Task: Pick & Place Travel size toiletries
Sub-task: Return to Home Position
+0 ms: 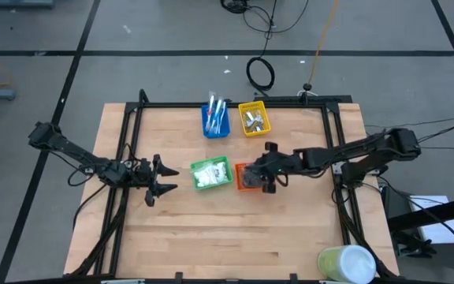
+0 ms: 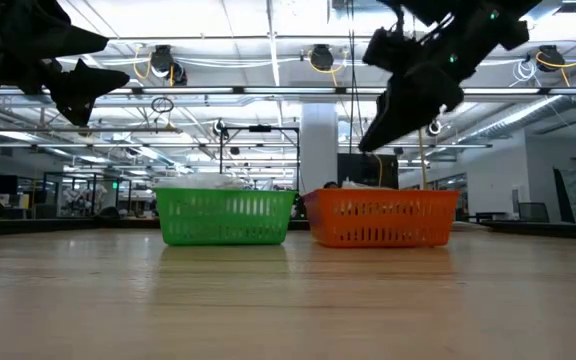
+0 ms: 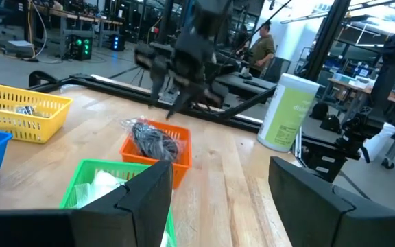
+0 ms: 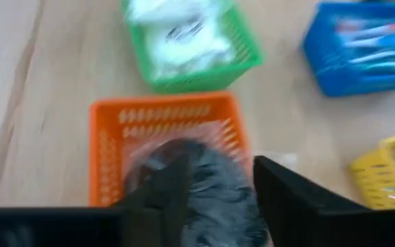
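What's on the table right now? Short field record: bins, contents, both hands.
blue plastic bin: blue and white sticks
yellow plastic bin: silvery tubes
green plastic bin: white puffy packets
orange plastic bin: dark bristly items
left hand: open, empty, beside the green bin
right hand: open, empty, above the orange bin
pale green cylinder: upright, at a corner of the wooden table, right arm's side

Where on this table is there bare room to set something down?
The widest bare table top lies between the green bin, orange bin and the edge with the pale cylinder. Smaller patches flank the blue bin and yellow bin. The centre is crowded: left gripper beside green, right gripper over orange.
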You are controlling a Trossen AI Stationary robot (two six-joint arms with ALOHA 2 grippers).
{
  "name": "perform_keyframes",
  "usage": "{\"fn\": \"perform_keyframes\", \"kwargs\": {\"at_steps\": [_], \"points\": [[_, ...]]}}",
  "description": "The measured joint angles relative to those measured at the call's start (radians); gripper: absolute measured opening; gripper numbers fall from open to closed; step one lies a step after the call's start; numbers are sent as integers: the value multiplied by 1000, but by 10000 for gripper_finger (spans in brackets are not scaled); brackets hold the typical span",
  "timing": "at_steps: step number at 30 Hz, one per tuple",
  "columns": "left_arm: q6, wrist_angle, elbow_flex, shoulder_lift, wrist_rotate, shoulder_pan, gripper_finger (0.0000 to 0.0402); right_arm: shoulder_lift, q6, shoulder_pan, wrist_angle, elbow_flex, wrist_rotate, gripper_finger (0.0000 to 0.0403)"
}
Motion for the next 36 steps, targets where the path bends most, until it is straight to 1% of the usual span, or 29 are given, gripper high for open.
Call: {"fn": "perform_keyframes", "kwargs": {"at_steps": [2, 4, 5, 7, 9, 11, 14, 17, 21, 24, 26, 28, 30, 32, 36], "points": [[0, 0, 0, 0, 0, 0, 239, -52, 23, -1, -13, 4, 21, 181], [0, 0, 0, 0, 0, 0, 239, -125, 75, 0, -28, 11, -11, 209], [0, 0, 0, 0, 0, 0, 239, -175, 108, 0, -37, 12, -46, 221], [0, 0, 0, 0, 0, 0, 239, -285, 168, 0, -82, 12, -104, 239], [-10, 4, 0, 0, 0, 0, 239, -405, 191, 0, -149, 13, -150, 252], [-75, 23, 0, 0, 0, 0, 239, -519, 188, 0, -227, 13, -183, 261], [-204, 77, 0, 1, -20, 0, 239, -677, 178, 0, -282, -25, -189, 268], [-289, 159, 1, 0, -80, -1, 239, -821, 195, 0, -235, -156, -188, 271], [-313, 199, 1, 0, -82, 0, 239, -973, 243, -3, -133, -335, -160, 271], [-312, 191, 1, 0, -82, 0, 239, -1058, 250, -3, -108, -417, -159, 268], [-301, 190, 1, 0, -95, 0, 239, -1099, 250, -3, -96, -467, -159, 268], [-292, 190, 2, 1, -168, 4, 239, -1138, 239, -3, -43, -522, -158, 269], [-222, 143, 2, 0, -207, 9, 239, -1175, 222, -3, 38, -576, -161, 271], [-140, 98, 2, 1, -204, 8, 239, -1205, 218, -3, 97, -624, -162, 272], [-33, -32, 2, 4, -187, 8, 239, -1254, 205, -3, 131, -683, -160, 270]]}}
